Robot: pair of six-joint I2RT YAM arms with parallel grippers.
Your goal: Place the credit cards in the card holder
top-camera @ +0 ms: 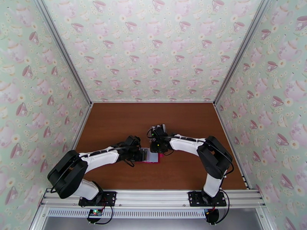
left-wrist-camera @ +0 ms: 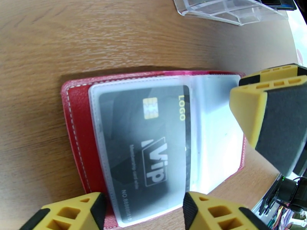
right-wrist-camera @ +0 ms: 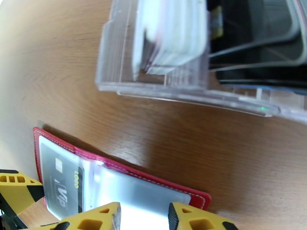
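The red card holder (left-wrist-camera: 78, 123) lies open on the table, its clear inner sleeves facing up. A black credit card (left-wrist-camera: 149, 142) marked VIP sits inside the left sleeve. My left gripper (left-wrist-camera: 138, 215) is open, its yellow fingers straddling the holder's near edge. One of the right gripper's fingers (left-wrist-camera: 249, 112) hangs over the holder's right half. From the right wrist, the card holder (right-wrist-camera: 126, 169) lies below my open right gripper (right-wrist-camera: 144, 219), with the empty sleeve showing through the gap. More credit cards, white (right-wrist-camera: 172, 31) and dark (right-wrist-camera: 261, 46), stand in a clear slotted stand (right-wrist-camera: 161, 87).
The clear stand (left-wrist-camera: 230, 10) sits just beyond the holder on the brown wooden table (top-camera: 115, 123). From above, both grippers, left (top-camera: 141, 154) and right (top-camera: 158, 149), meet over the holder (top-camera: 151, 160) mid-table. Patterned walls close in three sides.
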